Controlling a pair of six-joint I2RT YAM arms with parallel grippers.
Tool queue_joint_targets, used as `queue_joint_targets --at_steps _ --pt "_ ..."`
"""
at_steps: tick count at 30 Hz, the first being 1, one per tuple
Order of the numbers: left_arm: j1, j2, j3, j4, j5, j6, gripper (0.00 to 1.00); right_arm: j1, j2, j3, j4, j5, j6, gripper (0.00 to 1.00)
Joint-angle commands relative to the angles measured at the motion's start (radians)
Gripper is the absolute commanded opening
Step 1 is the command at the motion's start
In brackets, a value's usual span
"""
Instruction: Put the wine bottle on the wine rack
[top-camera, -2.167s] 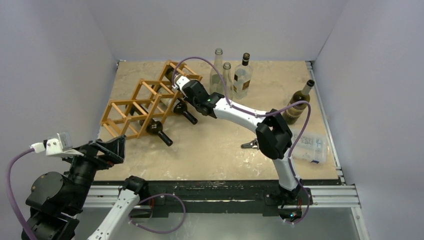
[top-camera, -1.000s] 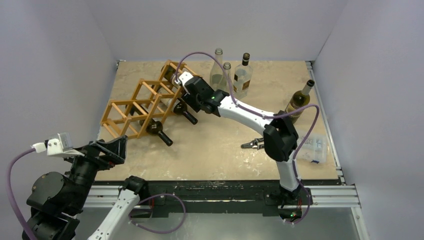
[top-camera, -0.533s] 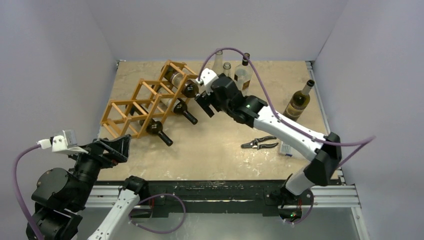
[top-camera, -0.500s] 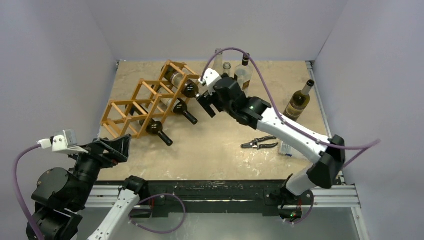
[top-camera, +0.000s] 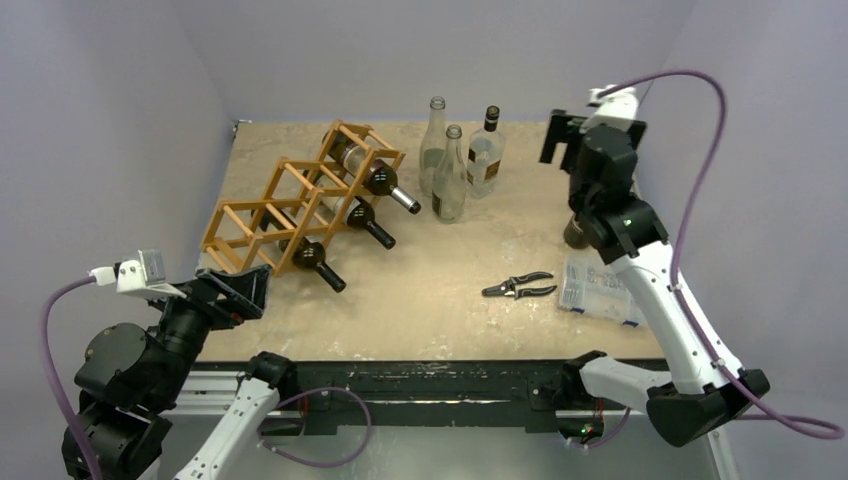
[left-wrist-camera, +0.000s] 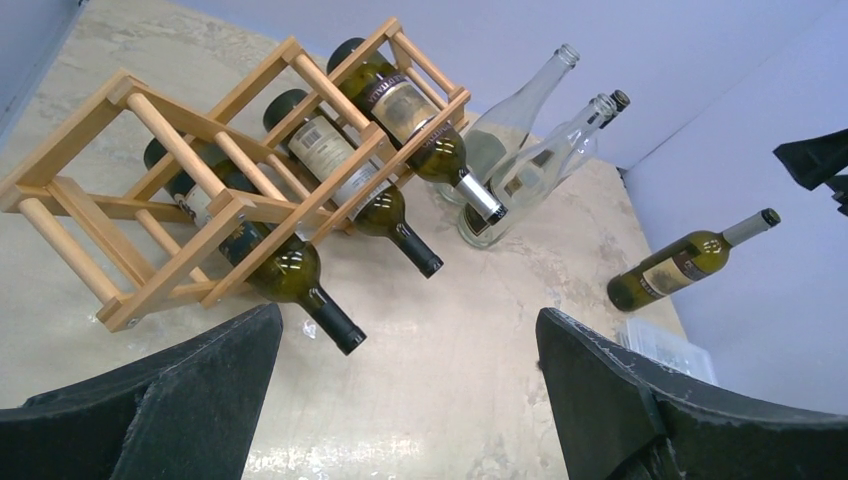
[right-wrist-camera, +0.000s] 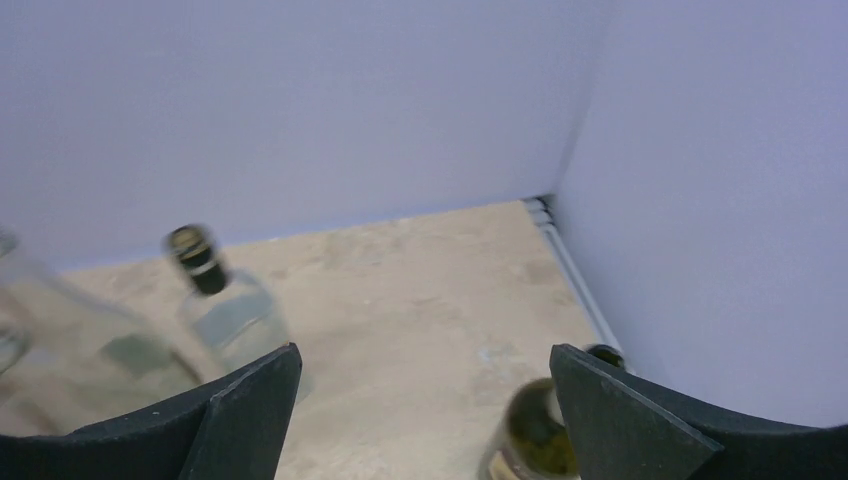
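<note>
table (top-camera: 440, 290): wine rack (left-wrist-camera: 175, 142) at far left, long axis near-left to far-right. wine bottle (left-wrist-camera: 405, 105) lies on its side in the highest, far-right cell, neck poking out toward near-right, base far-left. green bottle (left-wrist-camera: 672, 272) at right edge: mostly hidden behind right arm (top-camera: 650, 270) from above, blurred and cut off in right wrist view. right hand (right-wrist-camera: 422, 360) released, holding nothing; left hand (left-wrist-camera: 405, 330) released.

My black left arm (top-camera: 135, 365) is held high at the near left corner. Its black two-finger left gripper (top-camera: 238, 292) points forward, fingers (left-wrist-camera: 170, 410) spread wide with nothing between them. My white-and-black right arm (top-camera: 668, 305) stands tall on the right, its right gripper (top-camera: 562, 140) up high, fingers (right-wrist-camera: 640, 425) equally wide apart and empty.
</note>
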Motion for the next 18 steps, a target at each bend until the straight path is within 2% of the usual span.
queue_joint_targets --at_steps 1,8,12,18 --pt "0.003 0.022 -0.001 0.038 0.026 -0.029 0.99 -0.21 -0.011 0.003 -0.053 0.122 0.225 0.99" --pt "0.003 0.025 0.012 0.015 0.039 -0.028 0.99 -0.443 0.088 -0.008 -0.112 0.008 0.351 0.99" --pt "0.003 0.017 0.021 0.004 0.035 -0.025 0.99 -0.503 0.151 -0.028 -0.126 -0.045 0.38 0.99" --pt "0.003 0.008 0.03 -0.015 0.014 -0.022 0.99 -0.528 0.201 -0.077 -0.082 -0.092 0.353 0.99"
